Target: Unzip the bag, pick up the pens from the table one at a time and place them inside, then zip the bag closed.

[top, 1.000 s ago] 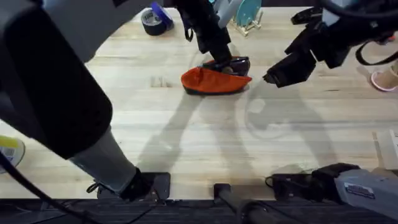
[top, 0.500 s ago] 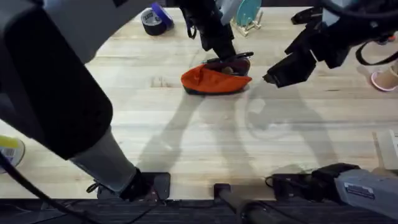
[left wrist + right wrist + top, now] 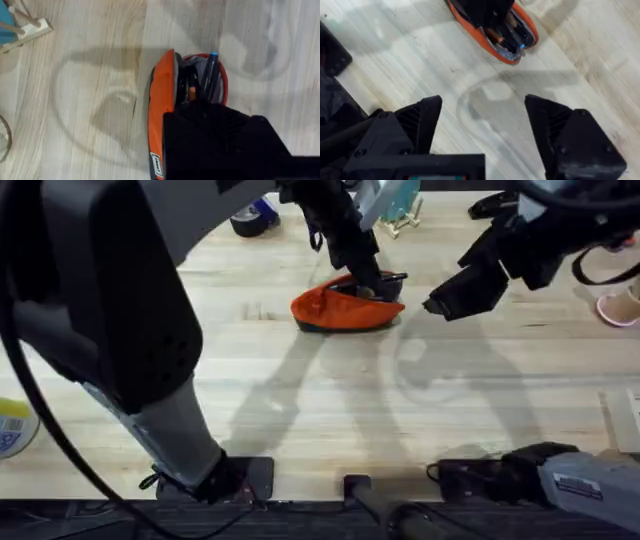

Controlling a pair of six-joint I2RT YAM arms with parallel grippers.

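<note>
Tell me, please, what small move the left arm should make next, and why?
Probably release and lift straight up out of the bag. The left claw sits at the open mouth, and a pen already stands between the parted orange sides. The right claw hangs open, apart, above bare table.

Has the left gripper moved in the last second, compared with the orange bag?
Yes. The left gripper has shifted slightly rightward and down into the open bag, nearer its right end; the bag itself has stayed put on the table.
</note>
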